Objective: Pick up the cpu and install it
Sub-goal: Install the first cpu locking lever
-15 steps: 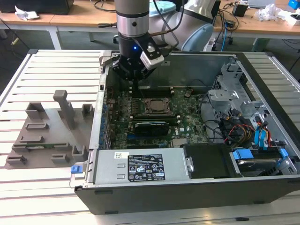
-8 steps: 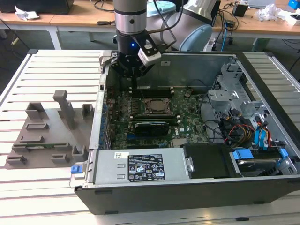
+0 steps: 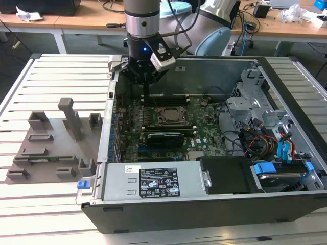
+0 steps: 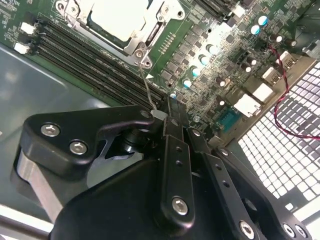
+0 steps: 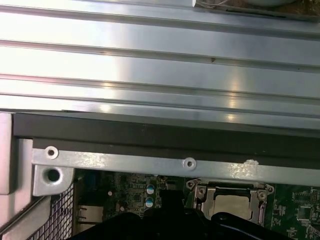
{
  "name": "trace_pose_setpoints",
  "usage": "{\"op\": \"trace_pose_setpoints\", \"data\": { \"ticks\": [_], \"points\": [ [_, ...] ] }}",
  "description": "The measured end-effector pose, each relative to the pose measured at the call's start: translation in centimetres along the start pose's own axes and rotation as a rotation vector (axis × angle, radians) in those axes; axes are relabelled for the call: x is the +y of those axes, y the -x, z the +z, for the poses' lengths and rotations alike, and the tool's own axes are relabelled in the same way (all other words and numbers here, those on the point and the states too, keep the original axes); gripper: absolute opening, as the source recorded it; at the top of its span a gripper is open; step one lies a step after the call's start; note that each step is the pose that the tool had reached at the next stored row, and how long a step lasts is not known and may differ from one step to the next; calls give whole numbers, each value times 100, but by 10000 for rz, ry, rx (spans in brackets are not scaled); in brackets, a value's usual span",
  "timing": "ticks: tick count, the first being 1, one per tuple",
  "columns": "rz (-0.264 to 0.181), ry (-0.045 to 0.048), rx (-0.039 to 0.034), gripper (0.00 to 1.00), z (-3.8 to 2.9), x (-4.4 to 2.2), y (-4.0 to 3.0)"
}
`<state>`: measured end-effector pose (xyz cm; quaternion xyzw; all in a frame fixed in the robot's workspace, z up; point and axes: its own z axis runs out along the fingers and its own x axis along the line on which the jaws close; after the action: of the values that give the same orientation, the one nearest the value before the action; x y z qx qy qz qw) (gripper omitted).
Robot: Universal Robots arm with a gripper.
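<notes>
The cpu [image 3: 168,115] lies flat inside the dark socket frame on the motherboard of the open computer case [image 3: 204,204]. In the second wrist view its pale silver-white top [image 4: 117,17] sits under the metal frame. The first wrist view catches the cpu [image 5: 230,204] just past the case wall. My gripper [image 3: 145,93] hangs over the board a little behind the socket, toward the exterior view's left. Its fingers [image 4: 172,150] are pressed together. The end of the socket's thin wire lever [image 4: 146,80] sits at my gripper's [image 4: 164,117] tips.
Grey fixture blocks [image 3: 51,148] stand on the slatted table at the exterior view's left. A power supply [image 3: 153,181] fills the case front, with drive bays and cables [image 3: 265,138] at the right. Memory slots [image 4: 90,65] run beside the socket. The case rim [image 5: 150,162] is close by.
</notes>
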<state>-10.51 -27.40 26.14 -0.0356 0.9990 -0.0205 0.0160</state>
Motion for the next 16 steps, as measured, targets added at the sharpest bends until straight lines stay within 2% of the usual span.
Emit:
{"op": "trace_pose_setpoints", "data": {
  "ticks": [9, 16],
  "points": [
    [-1, 0, -1, 11, 6, -7, 98],
    [-1, 0, 0, 11, 11, -15, 213]
  ]
}}
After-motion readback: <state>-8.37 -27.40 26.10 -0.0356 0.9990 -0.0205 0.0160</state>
